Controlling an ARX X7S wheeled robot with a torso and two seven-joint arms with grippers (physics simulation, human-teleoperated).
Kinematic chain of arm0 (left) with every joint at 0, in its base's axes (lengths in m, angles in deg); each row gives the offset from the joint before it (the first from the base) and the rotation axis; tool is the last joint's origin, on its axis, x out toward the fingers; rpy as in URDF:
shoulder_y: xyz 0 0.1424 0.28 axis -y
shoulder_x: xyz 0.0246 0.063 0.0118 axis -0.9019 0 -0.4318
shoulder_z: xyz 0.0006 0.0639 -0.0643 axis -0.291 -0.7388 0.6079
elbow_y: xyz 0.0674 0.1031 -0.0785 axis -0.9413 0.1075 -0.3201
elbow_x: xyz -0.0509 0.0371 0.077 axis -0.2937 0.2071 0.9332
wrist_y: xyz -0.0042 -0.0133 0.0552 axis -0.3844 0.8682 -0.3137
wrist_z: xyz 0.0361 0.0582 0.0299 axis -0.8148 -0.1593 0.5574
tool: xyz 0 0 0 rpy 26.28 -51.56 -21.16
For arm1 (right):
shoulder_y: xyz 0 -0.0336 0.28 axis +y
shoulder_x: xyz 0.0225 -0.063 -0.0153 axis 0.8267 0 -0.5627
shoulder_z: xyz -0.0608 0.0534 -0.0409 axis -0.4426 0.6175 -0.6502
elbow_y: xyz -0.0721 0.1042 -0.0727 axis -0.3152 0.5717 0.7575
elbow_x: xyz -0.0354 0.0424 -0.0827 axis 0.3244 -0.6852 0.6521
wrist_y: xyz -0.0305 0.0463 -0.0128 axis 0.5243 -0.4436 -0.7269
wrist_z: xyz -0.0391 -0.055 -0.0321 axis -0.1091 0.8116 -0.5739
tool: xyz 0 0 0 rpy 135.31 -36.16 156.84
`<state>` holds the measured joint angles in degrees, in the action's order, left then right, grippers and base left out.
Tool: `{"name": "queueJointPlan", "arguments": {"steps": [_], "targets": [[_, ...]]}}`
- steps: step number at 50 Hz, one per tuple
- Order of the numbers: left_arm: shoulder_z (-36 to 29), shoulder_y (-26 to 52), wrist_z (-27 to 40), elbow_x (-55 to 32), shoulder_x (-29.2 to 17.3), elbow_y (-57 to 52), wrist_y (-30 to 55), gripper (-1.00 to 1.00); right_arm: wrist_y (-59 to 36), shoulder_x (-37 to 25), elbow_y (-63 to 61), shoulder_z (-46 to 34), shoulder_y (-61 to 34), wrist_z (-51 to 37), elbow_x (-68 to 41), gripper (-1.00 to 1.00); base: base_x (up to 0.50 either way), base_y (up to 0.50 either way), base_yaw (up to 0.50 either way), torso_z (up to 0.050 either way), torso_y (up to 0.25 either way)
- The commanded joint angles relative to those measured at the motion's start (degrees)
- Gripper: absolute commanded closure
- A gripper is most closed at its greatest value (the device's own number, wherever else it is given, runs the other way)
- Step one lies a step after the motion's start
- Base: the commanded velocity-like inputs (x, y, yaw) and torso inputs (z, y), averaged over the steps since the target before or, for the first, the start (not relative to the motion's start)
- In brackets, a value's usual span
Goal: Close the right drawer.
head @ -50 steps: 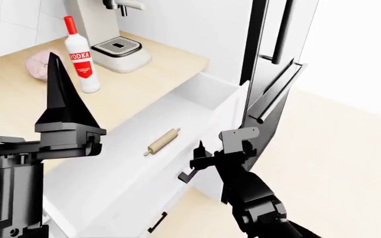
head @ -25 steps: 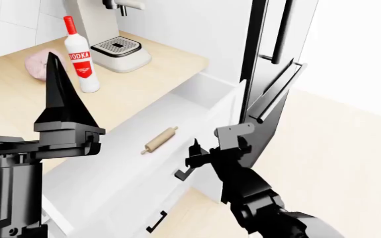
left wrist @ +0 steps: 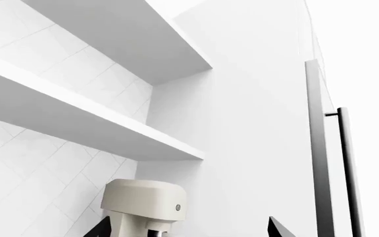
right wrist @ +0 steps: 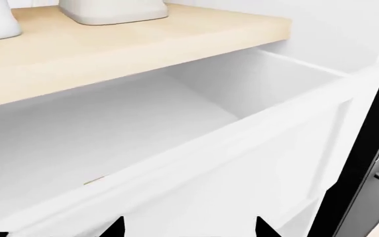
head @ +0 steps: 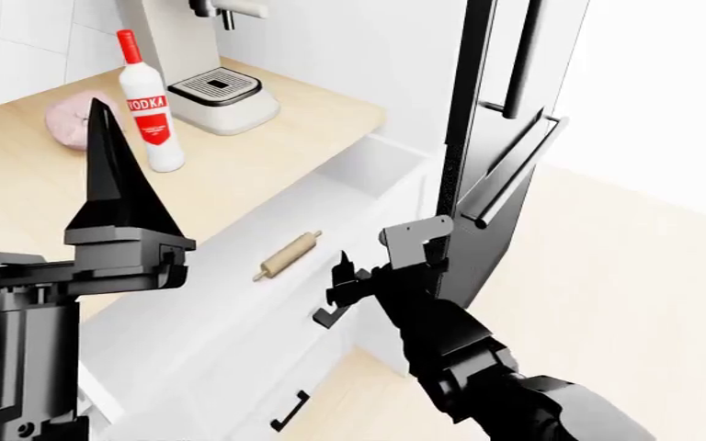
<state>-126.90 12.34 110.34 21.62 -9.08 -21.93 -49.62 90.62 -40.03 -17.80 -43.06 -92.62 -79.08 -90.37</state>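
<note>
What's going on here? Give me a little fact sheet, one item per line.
Drawer: the right drawer stands open under the wooden counter
Inside: a rolling pin
Right gripper: at the drawer's front, by its black handle
Left gripper: raised, pointing up
On counter: vodka bottle, coffee machine

The right drawer (head: 243, 303) stands pulled out from under the bench (head: 34, 197), its white interior open from above except for a rolling pin (head: 287, 254) lying on its floor. The right gripper (head: 371, 266) sits at the drawer's front, and just beside it a tall black panel (head: 482, 147) with bar handles walls off that side. Beyond the panel the floor (head: 623, 276) lies open.
</note>
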Motion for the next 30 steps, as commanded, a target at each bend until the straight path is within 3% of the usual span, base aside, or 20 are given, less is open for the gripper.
{"name": "queueJointPlan", "arguments": {"steps": [1, 30], "targets": [[0.07, -0.22, -0.26, 0.05, 0.09, 0.28, -0.20, -1.00, -1.75, 1.89, -3.86, -1.90, -2.14, 1.92, 3.21, -1.00, 0.00, 0.00, 0.00, 0.000, 0.000], [0.46, -0.95, -0.40, 0.29, 0.00, 0.67, -0.70, -1.00, -2.90, 1.89, -4.70, -1.92, -3.54, 2.47, 2.97, -1.00, 0.00, 0.00, 0.00, 0.000, 0.001]]}}
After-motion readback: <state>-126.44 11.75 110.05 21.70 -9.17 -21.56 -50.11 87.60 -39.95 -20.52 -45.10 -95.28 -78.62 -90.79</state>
